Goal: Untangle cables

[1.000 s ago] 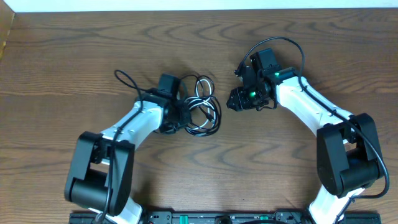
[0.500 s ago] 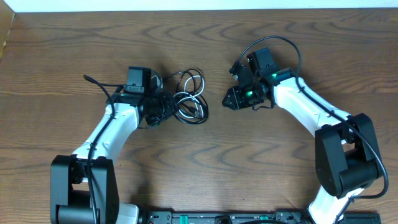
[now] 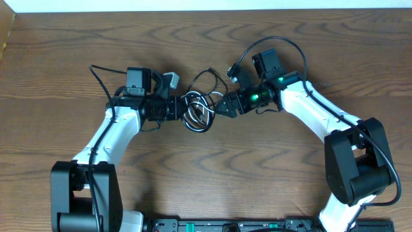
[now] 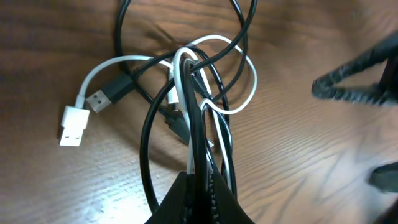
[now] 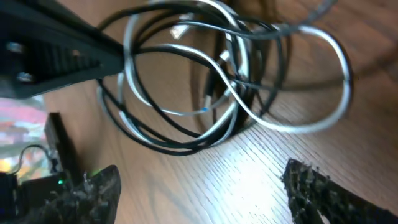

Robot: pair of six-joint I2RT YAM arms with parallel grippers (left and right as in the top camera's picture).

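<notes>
Just above centre over the table [image 3: 206,187], the tangled black and white cables [image 3: 197,120] hang pinched tight by the left gripper [image 3: 182,109], with the right gripper [image 3: 220,106] spread wide at their right edge.

Glossy, smooth plastic cables [image 4: 194,143] above matt, grained wooden table [image 4: 323,162]

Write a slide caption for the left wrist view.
Left gripper clamps the tangled white cable and black cable over the wooden table, two USB plugs loose at left.
</notes>
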